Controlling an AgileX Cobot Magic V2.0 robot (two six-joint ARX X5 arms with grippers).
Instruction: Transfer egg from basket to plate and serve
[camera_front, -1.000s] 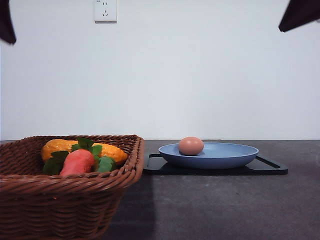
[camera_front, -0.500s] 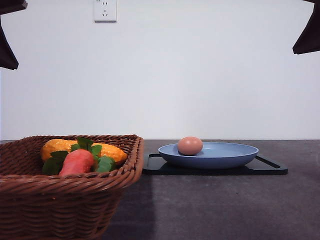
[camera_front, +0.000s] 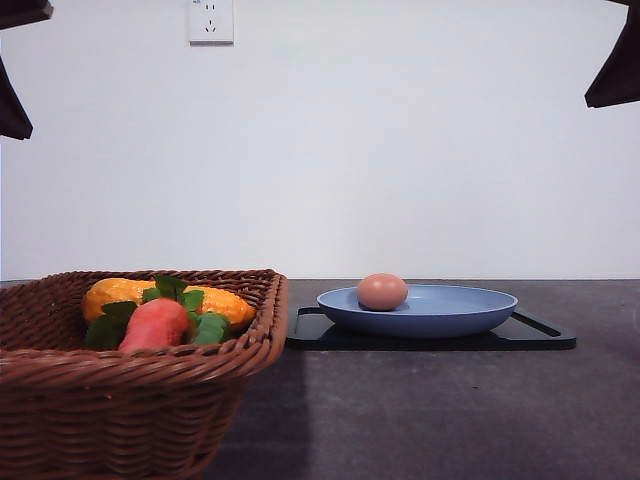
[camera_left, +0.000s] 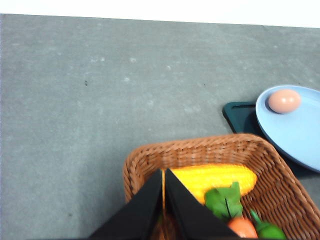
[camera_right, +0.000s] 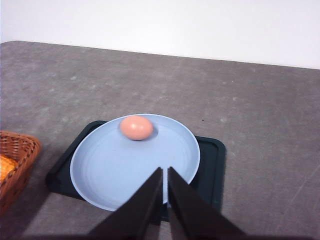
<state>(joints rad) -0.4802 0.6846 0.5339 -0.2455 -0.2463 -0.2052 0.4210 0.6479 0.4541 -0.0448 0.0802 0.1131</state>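
Note:
The pinkish-brown egg (camera_front: 382, 291) (camera_right: 136, 127) (camera_left: 284, 100) lies on the light-blue plate (camera_front: 450, 312) (camera_right: 115, 170) (camera_left: 295, 135), toward the side nearest the basket. The plate rests on a flat black tray (camera_front: 540, 335) (camera_right: 207, 165). The brown wicker basket (camera_front: 140, 400) (camera_left: 200, 150) stands at the left front with a carrot (camera_front: 155, 324) and corn (camera_front: 120, 292) in it. My left gripper (camera_left: 163, 175) hangs shut, holding nothing, high above the basket. My right gripper (camera_right: 165, 172) is shut and empty, high above the plate's near rim. Dark arm parts show at both top corners of the front view.
The table is dark grey, with bare surface in front of the tray (camera_front: 430, 410) and to the right of it. A white wall with a socket (camera_front: 211, 21) stands behind. Green leaves (camera_left: 225, 200) lie beside the corn (camera_left: 215, 180) in the basket.
Both arms sank between the earliest frame and half a second ago; the right has held since, but the left is moving. The egg stayed put on the plate.

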